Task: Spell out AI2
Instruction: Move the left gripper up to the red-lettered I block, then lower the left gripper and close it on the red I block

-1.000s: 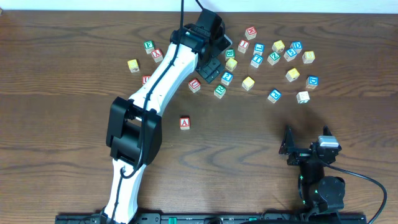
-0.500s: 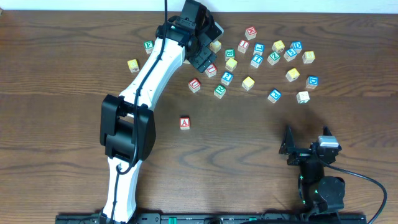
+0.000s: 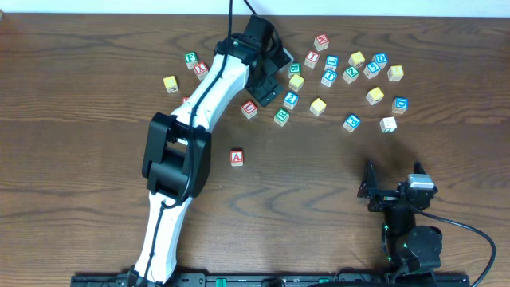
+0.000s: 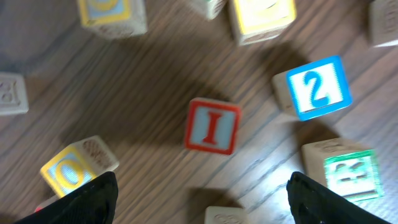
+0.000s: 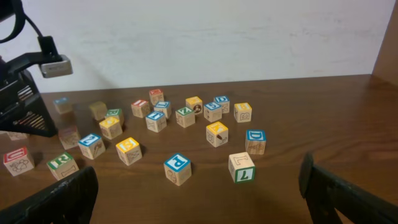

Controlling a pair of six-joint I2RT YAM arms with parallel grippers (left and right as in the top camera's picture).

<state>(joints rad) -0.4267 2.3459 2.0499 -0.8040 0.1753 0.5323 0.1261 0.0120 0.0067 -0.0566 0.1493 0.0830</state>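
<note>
The red "A" cube (image 3: pixel 237 157) stands alone on the table, well nearer than the scattered group. In the left wrist view the red "I" cube (image 4: pixel 212 126) lies face up, centred just beyond my open left gripper (image 4: pixel 202 190). Nothing is between its black fingertips (image 4: pixel 93 202). The blue "2" cube (image 4: pixel 317 87) sits to the right of the "I". From overhead my left gripper (image 3: pixel 268 82) hovers over the group and hides the "I", with the "2" cube (image 3: pixel 292 100) just right of it. My right gripper (image 3: pixel 393 178) rests open and empty near the front right.
Several other lettered cubes lie around the back centre and right (image 3: pixel 356 59). A green cube (image 4: pixel 348 171) and a yellow "O" cube (image 4: pixel 71 173) flank my left fingers, and a pale cube (image 4: pixel 229 216) lies between them. The blue "P" (image 5: pixel 177 167) and green "7" (image 5: pixel 241 167) cubes are nearest my right gripper.
The left arm swung left and farther back half a second ago, then came back right over the cubes. Both grippers stayed open and the right arm did not move.
</note>
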